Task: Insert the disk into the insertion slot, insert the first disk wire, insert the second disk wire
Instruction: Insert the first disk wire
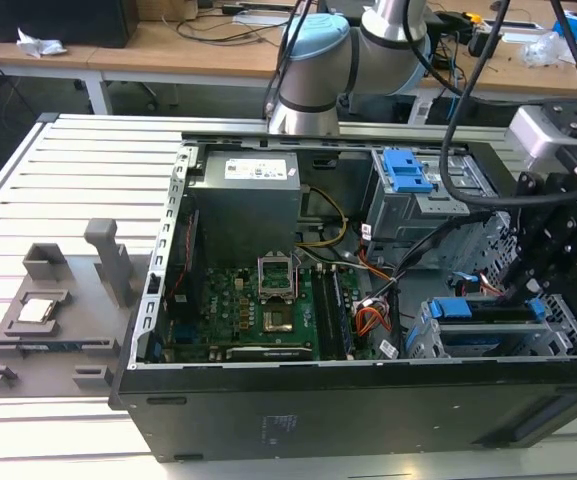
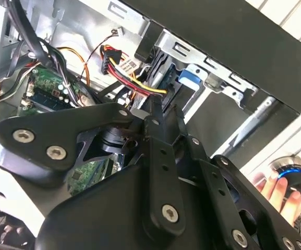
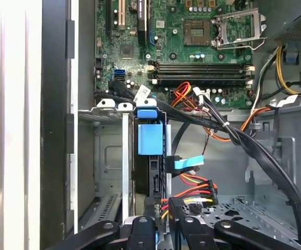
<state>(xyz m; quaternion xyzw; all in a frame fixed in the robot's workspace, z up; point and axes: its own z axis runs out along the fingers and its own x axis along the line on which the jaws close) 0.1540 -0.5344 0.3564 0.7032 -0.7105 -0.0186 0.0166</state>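
In the second wrist view the black gripper [image 2: 166, 114] covers most of the green circuit board [image 2: 46, 86], and a hand [image 2: 273, 190] at a blue-ringed knob [image 2: 291, 174] is cut off by the picture's edge. In the first wrist view the disk [image 3: 150, 139] sits edge-on in the insertion slot [image 3: 108, 156], so its flat faces are hidden. The end nearest the gripper lies behind it, and I cannot tell whether the red, yellow and black wires [image 3: 194, 190] beside it are plugged in. In the exterior view the arm [image 1: 313, 70] runs out past the top edge.
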